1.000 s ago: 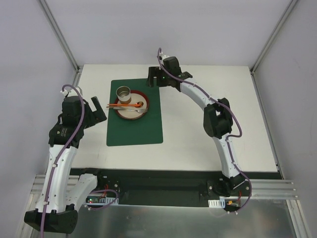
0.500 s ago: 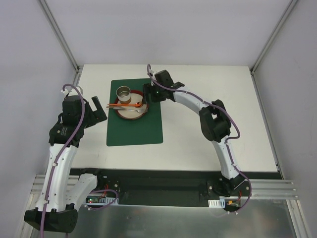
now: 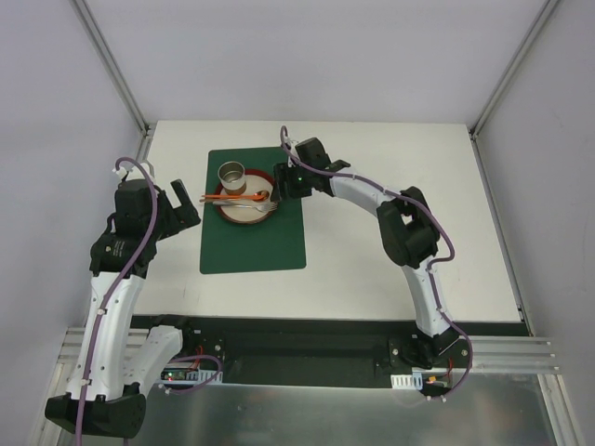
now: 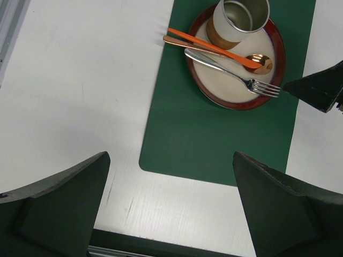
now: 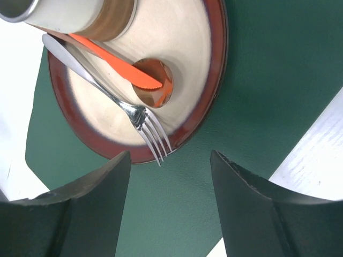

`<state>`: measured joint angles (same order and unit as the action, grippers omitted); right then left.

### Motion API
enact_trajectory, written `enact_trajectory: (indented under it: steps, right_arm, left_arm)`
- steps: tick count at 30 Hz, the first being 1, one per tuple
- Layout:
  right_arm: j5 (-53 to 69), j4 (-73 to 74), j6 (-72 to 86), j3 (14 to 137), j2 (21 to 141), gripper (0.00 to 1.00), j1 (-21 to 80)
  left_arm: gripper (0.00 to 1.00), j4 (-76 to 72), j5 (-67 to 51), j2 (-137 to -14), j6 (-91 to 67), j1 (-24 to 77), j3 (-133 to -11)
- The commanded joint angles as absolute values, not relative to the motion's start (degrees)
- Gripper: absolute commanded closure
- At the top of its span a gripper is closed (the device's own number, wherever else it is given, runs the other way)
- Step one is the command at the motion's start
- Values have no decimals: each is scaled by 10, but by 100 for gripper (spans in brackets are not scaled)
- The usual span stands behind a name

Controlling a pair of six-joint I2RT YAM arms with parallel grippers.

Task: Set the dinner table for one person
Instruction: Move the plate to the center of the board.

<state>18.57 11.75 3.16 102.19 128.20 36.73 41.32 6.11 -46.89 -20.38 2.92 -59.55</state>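
the white table (image 3: 390,232) fills the floor of the framed cell ahead of both arm bases, with aluminium posts (image 3: 112,65) rising from its far corners. a dark green placemat (image 3: 253,246) lies flat on its left-centre part, long side running away from the arms. on the far half of the mat sits a cream plate (image 3: 244,216) with a red-brown rim. a metal cup (image 3: 231,176) stands upright on the plate's far-left part. an orange knife (image 4: 187,38), a copper spoon (image 4: 261,62) and a steel fork (image 4: 230,75) lie across the plate, their handles sticking out past its left rim, the knife's tip resting over the spoon's bowl, the fork tines reaching the right rim. the right gripper (image 5: 169,160) hangs low just beside that right rim, jaws apart and holding nothing, the tines showing between them. the left gripper (image 4: 170,160) hovers over bare table left of the mat, jaws wide apart, nothing in them
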Motion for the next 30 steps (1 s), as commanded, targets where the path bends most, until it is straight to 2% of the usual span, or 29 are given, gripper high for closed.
enact_trajectory:
  steps: [1,8,20,30]
  right_arm:
    - [215,76,52,1023,1267,36,365]
    - [229,72,61,1040,1289,46,360]
    - [256,40,96,1033,1320,47,345]
    - [273,33,112,1056,1355,57,338]
  left_arm:
    - [1,408,65,-461,-206,26,-606]
    - [1,409,69,-469,-205,26,-606]
    - [1,408,76,-470,-200,26,-608]
    - [1,409,79,-482,-200,26,-612]
